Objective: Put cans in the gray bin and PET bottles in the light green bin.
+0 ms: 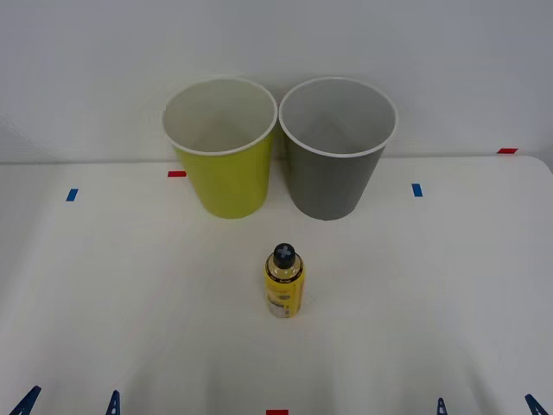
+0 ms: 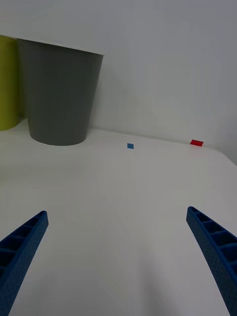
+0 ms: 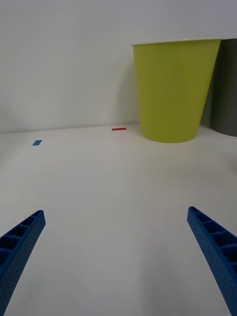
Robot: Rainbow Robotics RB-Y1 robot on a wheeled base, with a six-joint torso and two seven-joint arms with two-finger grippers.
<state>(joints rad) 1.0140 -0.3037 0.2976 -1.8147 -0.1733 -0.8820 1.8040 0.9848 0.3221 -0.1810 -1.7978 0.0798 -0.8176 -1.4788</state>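
Grippers: left gripper (image 1: 69,405) and right gripper (image 1: 488,406) sit at the near edge of the tabletop (image 1: 432,294), nearer the camera than the bottle, one on each side of it and well apart from it; both have their fingers spread wide and hold nothing.
Bottle: bottle (image 1: 283,282) stands upright on the tabletop, untouched, cap on.
Green bin: green bin (image 1: 221,147) stands behind the bottle, a little to its left, and looks empty.
Gray bin: gray bin (image 1: 337,147) stands just beside the green bin, behind the bottle to its right, also looking empty.
Done: nothing yet, by my judgement.
Left: grasp the bottle, carry it to the green bin.
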